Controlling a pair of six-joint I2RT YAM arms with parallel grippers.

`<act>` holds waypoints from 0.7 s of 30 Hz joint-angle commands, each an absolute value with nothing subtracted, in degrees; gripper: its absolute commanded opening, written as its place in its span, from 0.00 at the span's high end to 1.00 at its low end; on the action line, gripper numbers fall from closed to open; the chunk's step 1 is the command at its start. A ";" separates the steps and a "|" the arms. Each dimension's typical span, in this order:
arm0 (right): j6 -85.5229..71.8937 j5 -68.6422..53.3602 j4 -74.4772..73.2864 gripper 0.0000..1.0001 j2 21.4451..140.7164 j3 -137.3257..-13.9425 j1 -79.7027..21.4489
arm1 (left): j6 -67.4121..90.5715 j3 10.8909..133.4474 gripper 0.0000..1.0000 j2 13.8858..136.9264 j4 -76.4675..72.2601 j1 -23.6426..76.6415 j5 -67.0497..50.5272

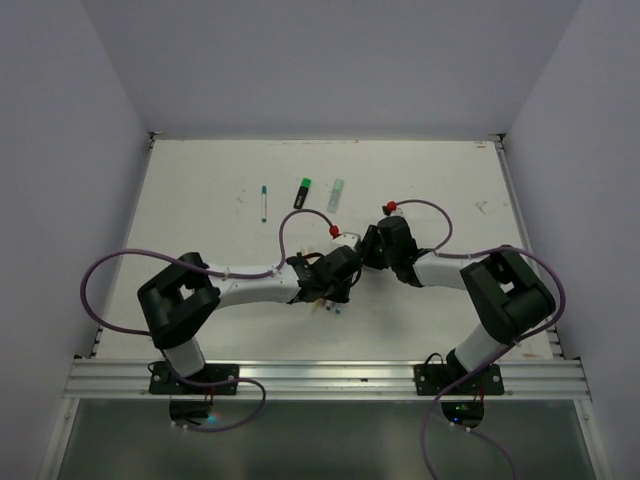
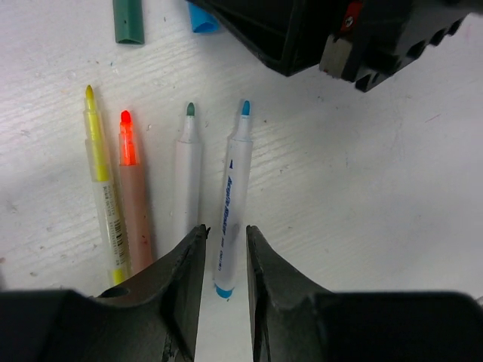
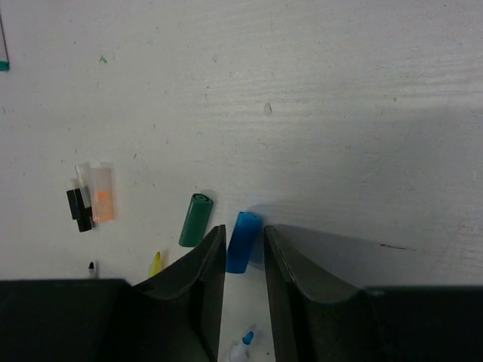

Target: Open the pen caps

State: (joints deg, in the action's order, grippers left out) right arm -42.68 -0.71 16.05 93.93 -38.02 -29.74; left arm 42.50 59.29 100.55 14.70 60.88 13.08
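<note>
The white table (image 1: 200,200) carries the left arm (image 1: 250,280) and right arm (image 1: 440,270), which meet at its centre.

The left gripper (image 2: 226,230) is released. Its jaws stand parted either side of the tail of a blue-tipped pen (image 2: 232,188), which lies flat with its tip toward 12 o'clock. At its 9 o'clock lie a green-tipped pen (image 2: 187,173), an orange pen (image 2: 133,188) and a yellow pen (image 2: 100,181), all uncapped.

The right gripper (image 3: 245,232) is released, jaws parted around the near end of the blue cap (image 3: 243,240), which rests on the table. The green cap (image 3: 195,219) lies just beside it at 9 o'clock.
</note>
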 commanded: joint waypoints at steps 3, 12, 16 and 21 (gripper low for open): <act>-42.10 3.16 12.75 0.66 91.41 -35.86 -29.88 | 43.77 59.32 0.68 93.08 14.06 61.00 15.82; -36.31 5.36 6.51 0.50 86.05 -41.30 -29.97 | 42.36 59.33 0.61 85.44 15.29 59.77 18.45; -32.79 7.20 3.17 0.36 86.83 -48.40 -29.97 | 41.13 57.13 0.54 81.05 15.12 56.08 18.72; -29.01 9.67 0.18 0.26 91.75 -56.94 -29.88 | 38.86 52.30 0.22 75.68 14.76 48.44 18.72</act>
